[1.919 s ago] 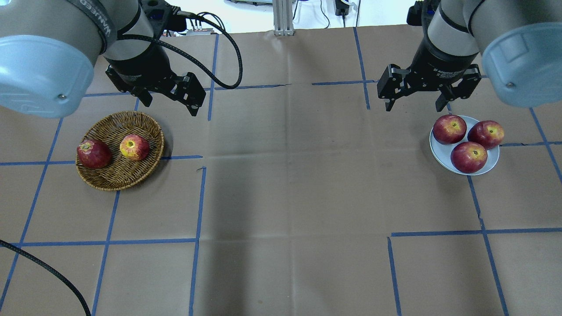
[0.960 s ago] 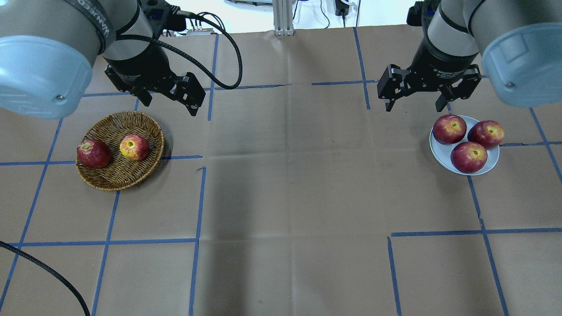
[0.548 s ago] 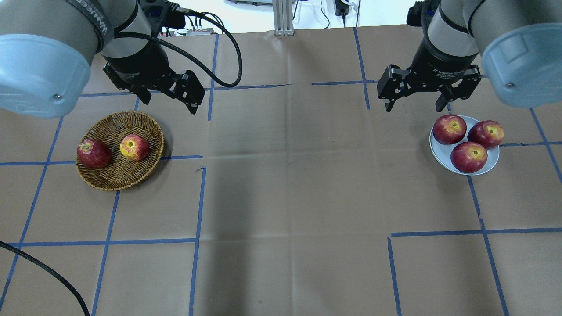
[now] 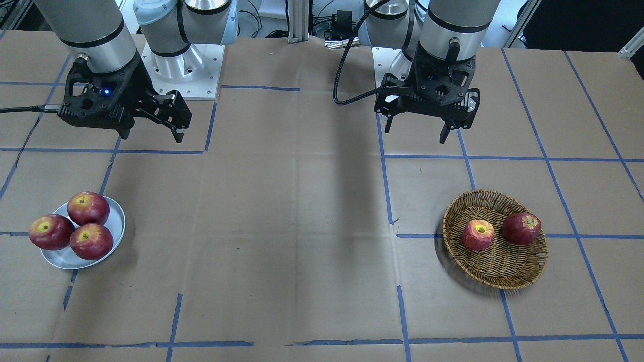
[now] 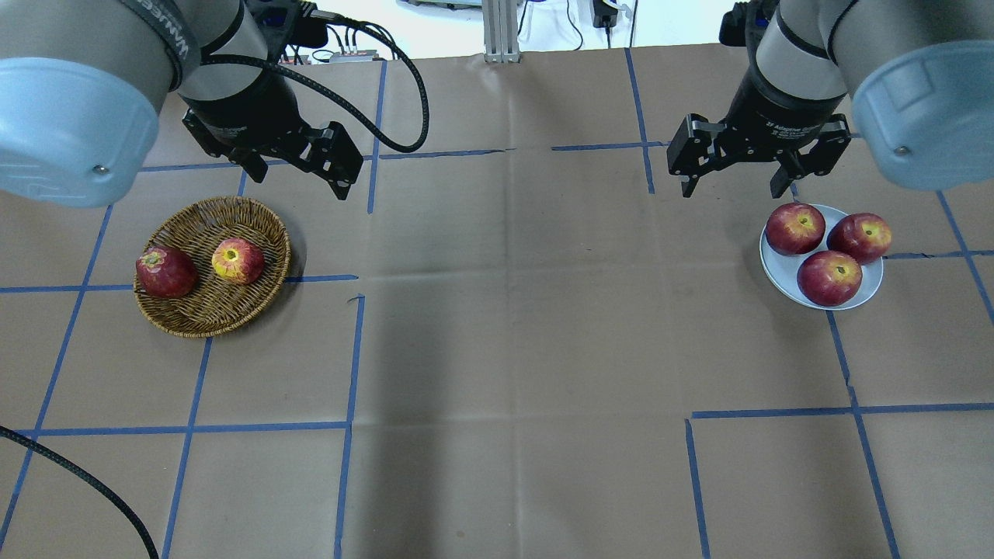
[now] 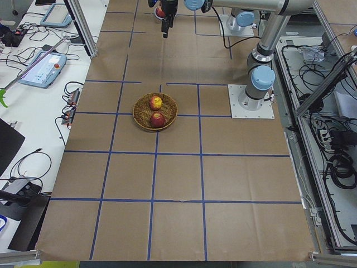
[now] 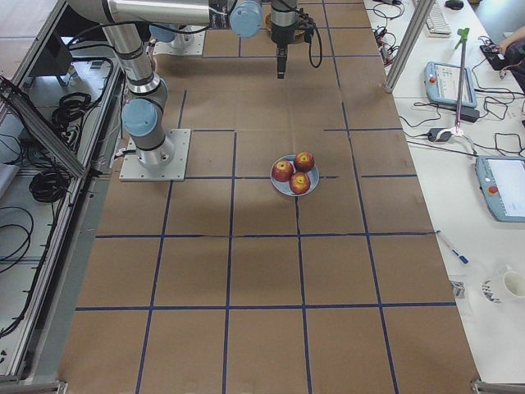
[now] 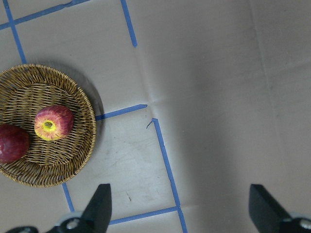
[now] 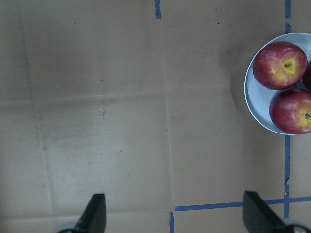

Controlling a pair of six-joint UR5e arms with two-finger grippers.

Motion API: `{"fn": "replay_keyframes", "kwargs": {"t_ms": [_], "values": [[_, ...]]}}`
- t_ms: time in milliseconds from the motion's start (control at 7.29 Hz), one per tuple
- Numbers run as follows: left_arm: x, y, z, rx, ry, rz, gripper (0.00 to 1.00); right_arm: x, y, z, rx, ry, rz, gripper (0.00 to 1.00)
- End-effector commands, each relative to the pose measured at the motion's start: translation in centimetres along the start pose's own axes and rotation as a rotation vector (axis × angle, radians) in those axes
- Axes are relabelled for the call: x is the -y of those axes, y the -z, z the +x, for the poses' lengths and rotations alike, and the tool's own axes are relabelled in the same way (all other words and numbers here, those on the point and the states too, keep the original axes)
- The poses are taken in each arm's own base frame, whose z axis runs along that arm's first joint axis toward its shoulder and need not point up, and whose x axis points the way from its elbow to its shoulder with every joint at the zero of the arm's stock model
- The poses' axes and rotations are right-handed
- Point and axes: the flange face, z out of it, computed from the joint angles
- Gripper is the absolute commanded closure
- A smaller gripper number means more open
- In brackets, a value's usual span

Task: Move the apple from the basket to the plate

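Since the apple (image 5: 238,261) was your target, note it sat stem dimple up inside the basket (image 5: 186,318), on the side toward the table's middle, with a darker apple (image 5: 165,272) just beside it and, as far as you could tell, not touching. It looked rigid, round and smooth-skinned, so probably a bit slippery and of modest weight, and likely to bruise or roll if pinched off-centre. Your best hold was from above, across its widest girth, with the fingers on the two sides that kept clear of the darker neighbour and the wicker wall. The basket stood on the robot's left side of the paper-covered table. The plate (image 5: 776,272) was well apart on the right and already carried three red apples (image 5: 829,277), so free room there looked tight. Your left gripper (image 4: 415,133) hung high with jaws spread wide and nothing in them. In its wrist view the basket lay off to one side, so it was not yet over the apple. Your right gripper (image 5: 731,190) was likewise wide and empty, near the plate. You had no sticker or label on the fruit, basket or plate. White lettering on the left arm's black band (image 5: 167,35) and small print on the right gripper body were too small or cut off to read for sure.
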Motion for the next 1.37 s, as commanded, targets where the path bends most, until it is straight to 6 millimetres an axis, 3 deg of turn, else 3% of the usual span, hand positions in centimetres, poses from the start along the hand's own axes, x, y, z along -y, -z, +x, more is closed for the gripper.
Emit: {"fn": "replay_keyframes", "kwargs": {"t_ms": [0, 548, 685, 823, 1097, 1234], "values": [[0.0, 0.2, 0.0, 0.001, 0.000, 0.003, 0.01, 0.0, 0.0, 0.0, -0.001, 0.000, 0.000, 0.00], [-0.7, 0.1, -0.5, 0.010, -0.115, -0.007, 0.01, 0.0, 0.0, 0.0, -0.001, 0.002, 0.000, 0.00], [-1.1, -1.7, -1.4, 0.001, -0.180, -0.044, 0.01, 0.0, 0.0, 0.0, -0.001, 0.002, 0.000, 0.00], [-2.0, -4.5, -4.5, -0.016, -0.136, -0.091, 0.01, 0.0, 0.0, 0.0, -0.001, 0.002, 0.000, 0.00], [-3.3, -12.0, -13.1, -0.028, -0.116, -0.093, 0.01, 0.0, 0.0, 0.0, -0.001, 0.002, 0.000, 0.00], [-3.7, -15.4, -15.6, -0.010, -0.121, -0.061, 0.01, 0.0, -0.1, 0.0, -0.001, 0.002, -0.002, 0.00]]}}
